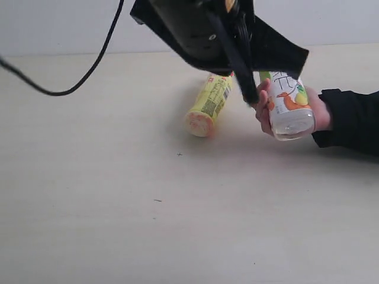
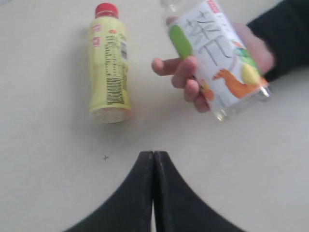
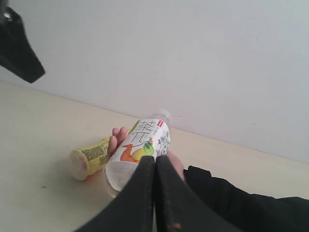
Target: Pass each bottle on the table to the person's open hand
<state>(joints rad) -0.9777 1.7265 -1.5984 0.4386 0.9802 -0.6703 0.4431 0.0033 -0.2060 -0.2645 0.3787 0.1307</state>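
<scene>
The person's open hand (image 1: 323, 112) has closed round the white fruit-picture bottle (image 1: 290, 106) and holds it just above the table (image 1: 118, 195). The yellow bottle (image 1: 208, 106) with the red cap lies on its side to the left of the hand. My left gripper (image 1: 251, 97) hangs above the table, shut and empty, and is apart from both bottles. In the left wrist view the left gripper (image 2: 153, 154) is short of the yellow bottle (image 2: 108, 63), the fruit bottle (image 2: 217, 53) and the hand (image 2: 186, 77). My right gripper (image 3: 155, 159) is shut and empty, pointing at the fruit bottle (image 3: 140, 145). The two clear bottles are out of view.
The person's black sleeve (image 1: 352, 118) reaches in from the right edge. A black cable (image 1: 89, 71) loops over the back left of the table. The left arm's black body (image 1: 201, 29) covers the top middle of the exterior view. A pale wall stands behind the table.
</scene>
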